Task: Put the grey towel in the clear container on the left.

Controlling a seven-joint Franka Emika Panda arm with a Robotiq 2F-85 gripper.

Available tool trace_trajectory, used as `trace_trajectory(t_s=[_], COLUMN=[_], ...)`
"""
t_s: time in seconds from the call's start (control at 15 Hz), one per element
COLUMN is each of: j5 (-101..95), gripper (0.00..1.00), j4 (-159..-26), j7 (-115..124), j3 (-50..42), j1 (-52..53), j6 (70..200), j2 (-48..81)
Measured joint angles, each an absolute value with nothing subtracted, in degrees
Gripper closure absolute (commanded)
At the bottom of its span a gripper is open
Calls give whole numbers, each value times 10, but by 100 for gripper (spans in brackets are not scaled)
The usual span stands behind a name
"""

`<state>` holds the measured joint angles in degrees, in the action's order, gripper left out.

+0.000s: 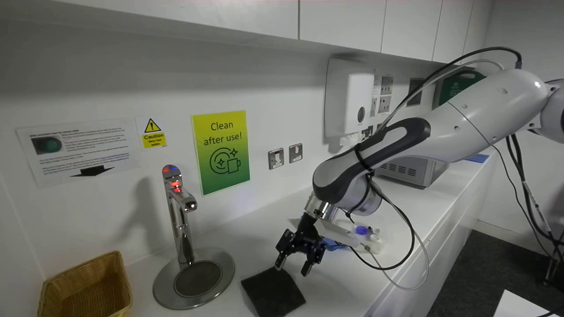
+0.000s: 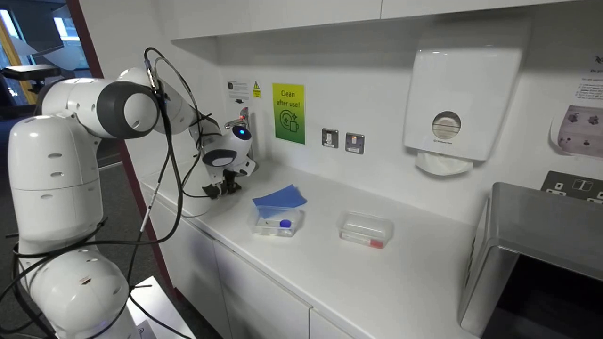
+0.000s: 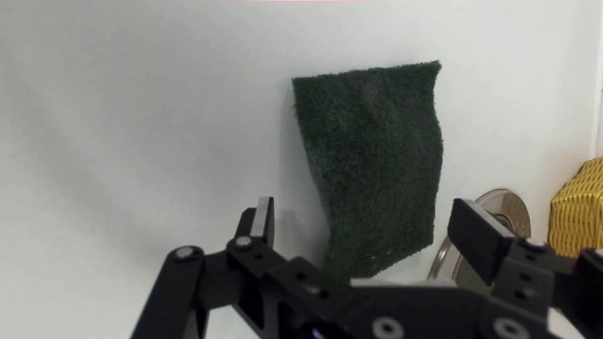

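With bare room toward the front edge and a round metal plate [image 1: 198,280] near its opposite side, the grey towel [image 1: 274,293] lies on the surface [image 1: 339,286], one end showing between the wide-parted jaws of the gripper [image 3: 362,207] in the wrist view.

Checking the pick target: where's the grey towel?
In an exterior view, the grey towel lies bottom centre on the counter, right of the round metal drain, near the open gripper.

Kitchenette
In an exterior view: cupboards [image 1: 341,22] across the top, "Clean after use!" sign [image 1: 221,152] left of centre, tap [image 1: 179,215] lower left.
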<state>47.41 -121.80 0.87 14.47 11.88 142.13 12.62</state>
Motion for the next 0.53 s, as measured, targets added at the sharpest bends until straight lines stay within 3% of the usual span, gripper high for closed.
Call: trace_trajectory(t_s=[0.53], j5=[474], gripper=[0], j4=[-1190], j7=[-32], j3=[144], j1=[119], j6=[1421], j2=[156])
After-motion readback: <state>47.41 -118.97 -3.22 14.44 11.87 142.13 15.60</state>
